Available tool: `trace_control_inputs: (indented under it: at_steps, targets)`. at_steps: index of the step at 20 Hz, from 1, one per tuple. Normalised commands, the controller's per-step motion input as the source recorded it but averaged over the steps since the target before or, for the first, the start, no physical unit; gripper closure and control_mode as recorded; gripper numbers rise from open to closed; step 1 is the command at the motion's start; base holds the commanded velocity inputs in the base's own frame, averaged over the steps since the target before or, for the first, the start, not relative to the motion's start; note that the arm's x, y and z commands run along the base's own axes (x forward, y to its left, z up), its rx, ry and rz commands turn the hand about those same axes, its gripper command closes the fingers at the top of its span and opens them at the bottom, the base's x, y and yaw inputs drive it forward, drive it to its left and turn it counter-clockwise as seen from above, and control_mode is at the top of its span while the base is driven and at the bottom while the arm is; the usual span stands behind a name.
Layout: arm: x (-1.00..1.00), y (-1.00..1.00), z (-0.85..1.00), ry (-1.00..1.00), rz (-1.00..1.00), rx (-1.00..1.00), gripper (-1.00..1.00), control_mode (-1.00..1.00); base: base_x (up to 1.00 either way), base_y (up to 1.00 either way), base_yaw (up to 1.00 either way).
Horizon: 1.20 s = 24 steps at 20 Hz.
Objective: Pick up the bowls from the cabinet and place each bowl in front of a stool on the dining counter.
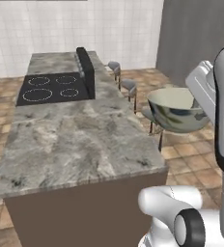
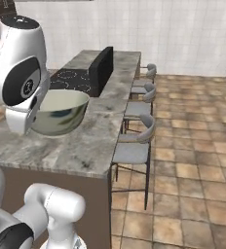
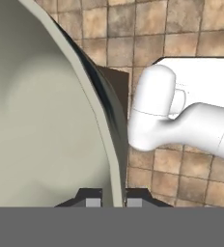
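Marbled dining counter (image 1: 80,140) at left of the left base view carries no bowl yet, while the gripper (image 3: 114,198), clamped on the rim of the olive-grey bowl (image 1: 176,110), holds it aloft at mid-right, above the counter's near end, away from the stools (image 2: 133,146).

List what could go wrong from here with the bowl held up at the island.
The gripper pinches the olive-grey bowl by its rim alone, so it may tilt or slip. In the left base view the bowl only seems to hang over the stools; it is held up at the dining counter's near end; a drop there would likely miss the top.
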Motion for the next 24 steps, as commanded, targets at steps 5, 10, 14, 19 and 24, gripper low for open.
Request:
trace_control_inputs:
  at_steps: [5, 10, 14, 19, 24]
  targets:
    - [0.00, 0.00, 0.00, 0.00, 0.00, 0.00, 1.00, 1.00, 0.71, -0.06, 0.56]
    - [0.00, 0.00, 0.00, 0.00, 0.00, 0.00, 1.00, 1.00, 0.92, -0.50, 0.13]
    - [1.00, -0.71, -0.17, 0.00, 0.03, 0.17, 1.00, -1.00, 0.00, 0.00, 0.00]
    - [1.00, -0.73, -0.35, 0.00, 0.05, 0.19, 1.00, -1.00, 0.00, 0.00, 0.00]
    - [1.00, -0.58, -0.66, 0.00, 0.02, 0.10, 1.00, -1.00, 0.00, 0.00, 0.00]
